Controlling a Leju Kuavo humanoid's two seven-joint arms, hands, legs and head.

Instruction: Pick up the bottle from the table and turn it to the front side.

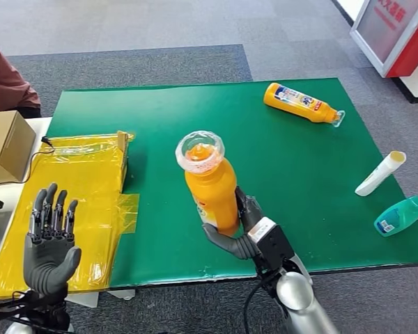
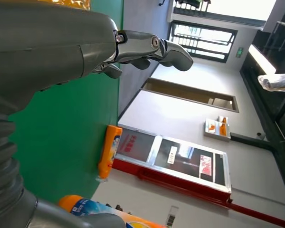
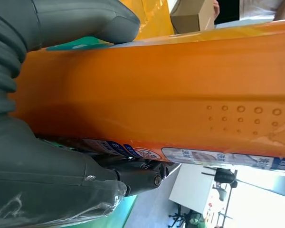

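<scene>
Bottle (image 1: 213, 186) stands upright at frame centre, lifted over the green mat (image 1: 302, 181), gripped low by the right hand (image 1: 242, 229). Left hand (image 1: 50, 240), lower left, is spread wide, holding nothing.

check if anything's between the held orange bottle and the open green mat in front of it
Nothing visible is. The right hand holds the orange bottle upright above the green mat, and the mat around it is bare. The second orange bottle, white tube and teal bottle lie well off to the right.
</scene>
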